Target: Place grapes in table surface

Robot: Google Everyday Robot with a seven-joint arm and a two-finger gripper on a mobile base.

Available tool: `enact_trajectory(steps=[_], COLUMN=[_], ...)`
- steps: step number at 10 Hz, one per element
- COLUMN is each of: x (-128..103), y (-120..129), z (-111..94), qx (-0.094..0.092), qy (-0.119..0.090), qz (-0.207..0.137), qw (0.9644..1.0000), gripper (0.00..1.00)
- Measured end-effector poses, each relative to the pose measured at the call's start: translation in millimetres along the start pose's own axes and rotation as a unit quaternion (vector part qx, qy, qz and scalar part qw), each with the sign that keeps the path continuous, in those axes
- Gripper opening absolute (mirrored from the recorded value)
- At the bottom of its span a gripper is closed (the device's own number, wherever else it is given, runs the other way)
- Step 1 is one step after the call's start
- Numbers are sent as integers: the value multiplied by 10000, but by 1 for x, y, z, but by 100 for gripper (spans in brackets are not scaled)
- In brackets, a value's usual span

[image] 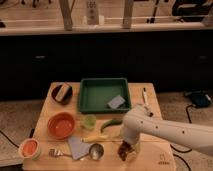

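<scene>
The dark reddish-brown grapes [123, 148] sit low at the near side of the tan wooden table surface [150, 152], right of the small steel cup [96, 151]. My gripper [127, 150] reaches down from the white arm [165, 131] and is at the grapes, partly covering them. I cannot tell whether the grapes rest on the wood or are still held just above it.
A green tray [104, 94] with a grey block [116, 102] stands at the back. An orange bowl [62, 125], green cup [89, 121], green chili [111, 123], yellow corn-like piece [95, 137], grey cloth [77, 146], fork [57, 153], dark bowl [62, 93], small orange-filled bowl [30, 148], pen [145, 96].
</scene>
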Motion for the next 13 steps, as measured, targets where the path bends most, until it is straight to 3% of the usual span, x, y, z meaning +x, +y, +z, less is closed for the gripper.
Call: enact_trajectory(steps=[4,13], x=[18,17], y=[0,0], z=[-7,-7], qx=[53,49], qy=[5,2], qz=[124,124], qw=[9999,9999], gripper=[80,80])
